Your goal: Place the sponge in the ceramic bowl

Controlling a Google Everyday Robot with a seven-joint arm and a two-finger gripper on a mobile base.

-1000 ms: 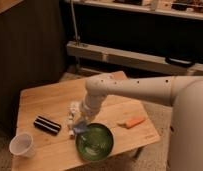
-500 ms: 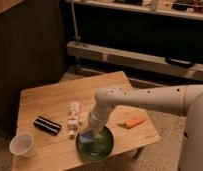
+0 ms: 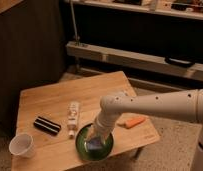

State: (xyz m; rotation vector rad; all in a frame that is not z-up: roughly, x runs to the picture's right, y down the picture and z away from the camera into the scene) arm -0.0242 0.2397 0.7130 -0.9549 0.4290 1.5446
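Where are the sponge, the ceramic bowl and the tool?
sponge (image 3: 93, 145), camera view, its blue face.
ceramic bowl (image 3: 79, 144), camera view, its left rim.
tool (image 3: 97, 135), camera view, its tip, low over the bowl.

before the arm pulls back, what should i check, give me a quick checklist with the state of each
1. End effector down inside the ceramic bowl: ok.
2. Sponge within the bowl's rim: ok, the blue pad shows just under the end effector.
3. Sponge let go and resting on its own: cannot tell, the end effector hides the contact.
4. Bowl fully on the table: ok, though it sits near the front edge.
5. Straight-up exit free of clutter: ok, the white bottle lies to the bowl's left and the orange piece to its right, neither over the bowl.
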